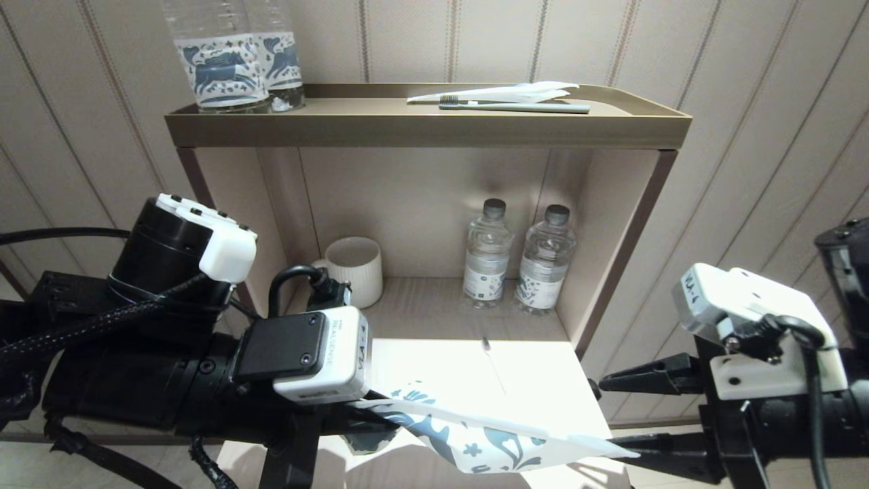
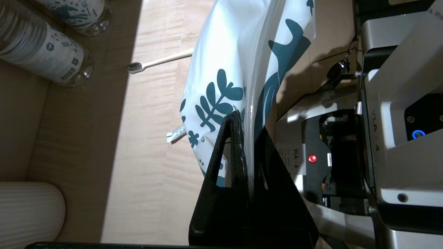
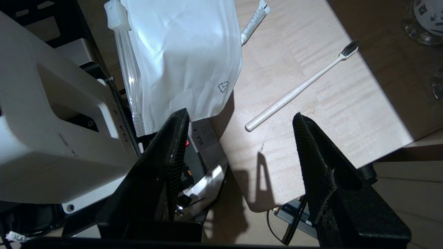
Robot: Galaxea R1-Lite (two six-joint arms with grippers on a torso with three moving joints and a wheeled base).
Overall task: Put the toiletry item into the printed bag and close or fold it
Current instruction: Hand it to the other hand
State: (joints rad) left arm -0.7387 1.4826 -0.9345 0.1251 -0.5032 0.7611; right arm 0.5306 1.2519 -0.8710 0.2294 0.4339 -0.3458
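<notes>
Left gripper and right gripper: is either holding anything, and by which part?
The left gripper is shut on the printed bag, pinching its edge at the zip strip. The right gripper is open and empty.

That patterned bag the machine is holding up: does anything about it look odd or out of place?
Nothing looks damaged. The printed bag hangs pinched in the left gripper, while the toothbrush lies on the table, not inside. The right gripper is open.
</notes>
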